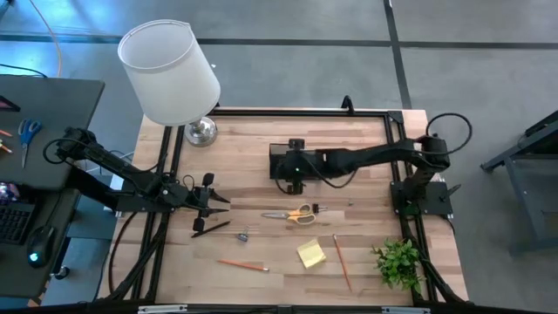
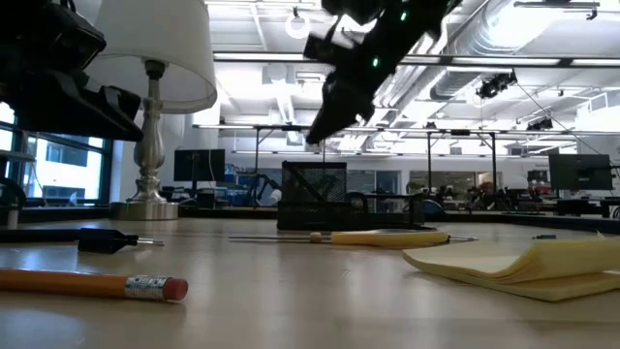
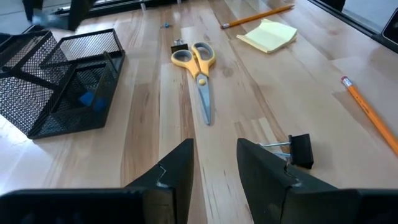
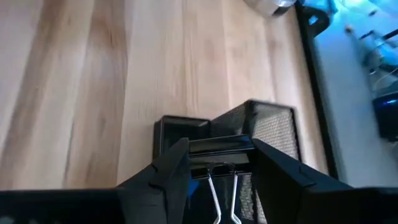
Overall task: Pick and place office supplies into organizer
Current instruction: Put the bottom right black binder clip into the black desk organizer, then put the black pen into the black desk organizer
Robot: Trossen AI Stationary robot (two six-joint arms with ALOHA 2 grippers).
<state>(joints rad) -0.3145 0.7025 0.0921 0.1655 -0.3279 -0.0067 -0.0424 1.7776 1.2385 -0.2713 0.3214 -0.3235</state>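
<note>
Wooden slatted table (image 1: 366, 262): right gripper (image 4: 214, 163) at frame centre pinches black binder clip (image 4: 219, 149) above black mesh organizer (image 4: 261, 134); left gripper (image 3: 214, 163), lower left, fingers spread, empty.

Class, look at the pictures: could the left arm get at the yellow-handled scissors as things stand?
Probably yes. The left gripper hangs open and empty, and only bare table lies between it and the scissors; the binder clip lies off to one side.

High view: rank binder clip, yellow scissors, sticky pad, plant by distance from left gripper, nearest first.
From the left gripper:
1. Binder clip, just beside it.
2. Yellow scissors, table centre.
3. Sticky pad, right of centre, front.
4. Plant, front right corner.
</note>
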